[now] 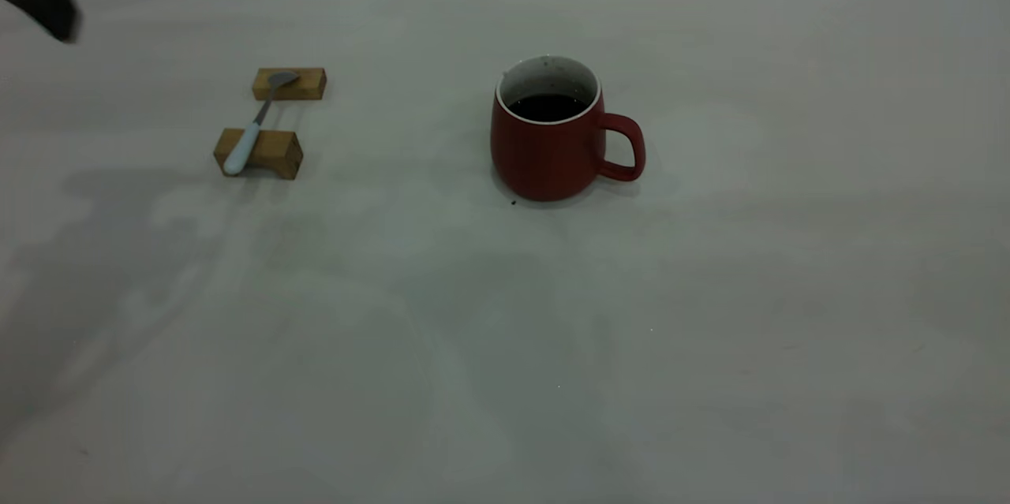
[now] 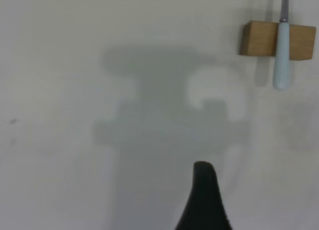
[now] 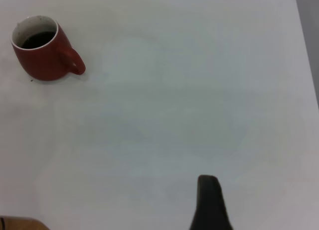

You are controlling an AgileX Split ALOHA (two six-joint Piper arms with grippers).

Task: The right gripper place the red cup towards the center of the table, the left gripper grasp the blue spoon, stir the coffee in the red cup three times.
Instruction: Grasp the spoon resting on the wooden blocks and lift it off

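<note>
Off-white table (image 1: pixel 710 330): red cup (image 1: pixel 548 143) central; blue spoon (image 1: pixel 251 129) across wooden blocks (image 1: pixel 268 117); pincer openings indiscernible.

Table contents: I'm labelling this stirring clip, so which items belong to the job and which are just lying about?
Job:
red cup
coffee inside it
blue spoon, lying across both blocks
left pincer

Lying about:
two wooden blocks
dark speck by the cup

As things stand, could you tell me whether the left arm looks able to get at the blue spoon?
Probably yes: the blue spoon lies bridged across two wooden blocks, its handle end exposed, and nothing stands between it and the left end effector.
</note>
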